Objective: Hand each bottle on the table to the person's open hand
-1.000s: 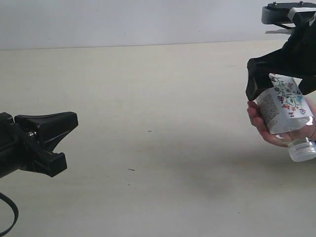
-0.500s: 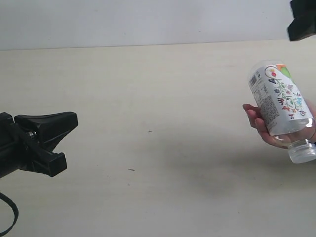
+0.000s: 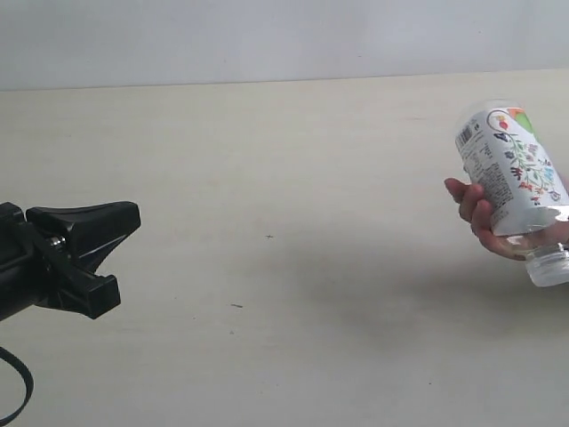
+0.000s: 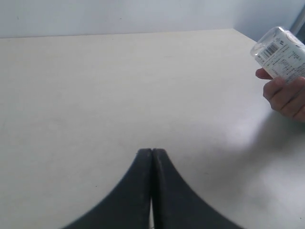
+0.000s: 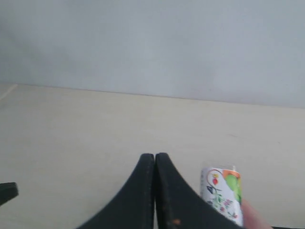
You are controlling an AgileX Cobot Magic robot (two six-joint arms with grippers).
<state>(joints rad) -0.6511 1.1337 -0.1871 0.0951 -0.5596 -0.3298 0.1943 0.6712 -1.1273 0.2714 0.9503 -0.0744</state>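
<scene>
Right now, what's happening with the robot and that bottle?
A person's hand holds a clear, flower-labelled bottle at the right edge of the table, tipped with its cap pointing down. Neither robot arm is touching it. The left end effector is shut and hangs over the table's left side, far from the bottle. The right end effector is shut too and holds nothing.

Only one bottle [image 3: 514, 169] showing: clear plastic, whitish cap pointing down, flowery label with green and orange bits, tilted with its base up. It sits in the person's open hand [image 3: 484, 221], fingers curled under it, above the pale beige table [image 3: 267, 160]. Well apart from the left gripper [image 4: 151, 151], and it looks near the right gripper [image 5: 155, 155].
</scene>
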